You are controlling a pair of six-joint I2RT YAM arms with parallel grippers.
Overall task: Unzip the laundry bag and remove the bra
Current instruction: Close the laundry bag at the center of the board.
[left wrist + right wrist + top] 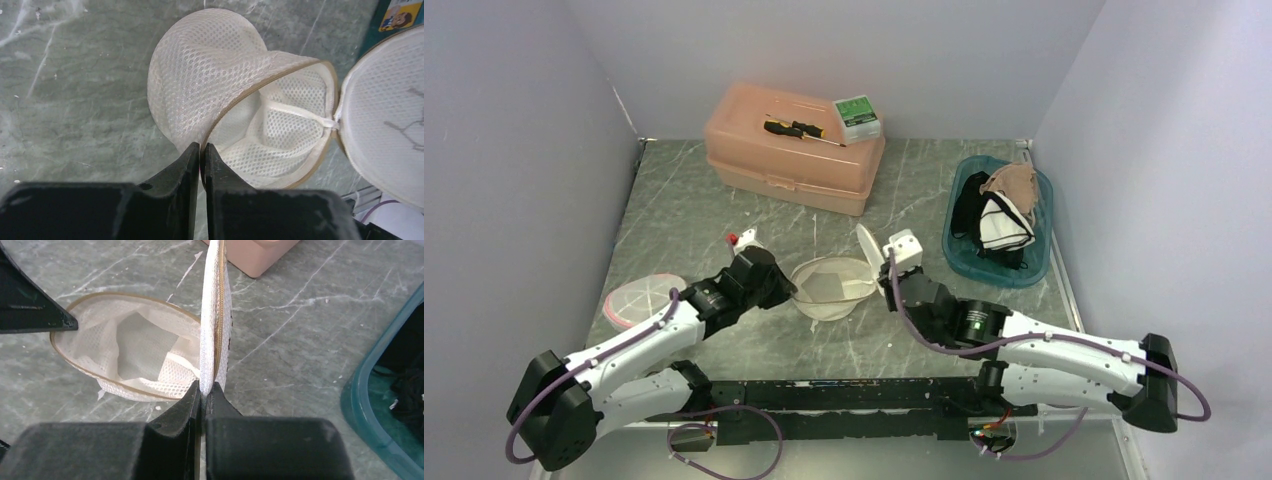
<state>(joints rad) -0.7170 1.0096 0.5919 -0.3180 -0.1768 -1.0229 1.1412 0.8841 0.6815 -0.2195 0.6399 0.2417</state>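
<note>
**Bag held agape, bra seemingly out**

The mesh laundry bag (824, 288) lies mid-tabletop, toward the near edge, unzipped. The left pincer (202, 150), nearly closed, nips the zip rim, probably to anchor it. The right pincer (204, 390) is clamped on the round lid flap (216, 315), standing it upright so the mouth gapes. Inside, only mesh shows. A beige bra (1012, 185) lies in the teal tub (984, 272) by the right edge. The tub's cartoon sticker (397, 14) is unreadable.
</note>
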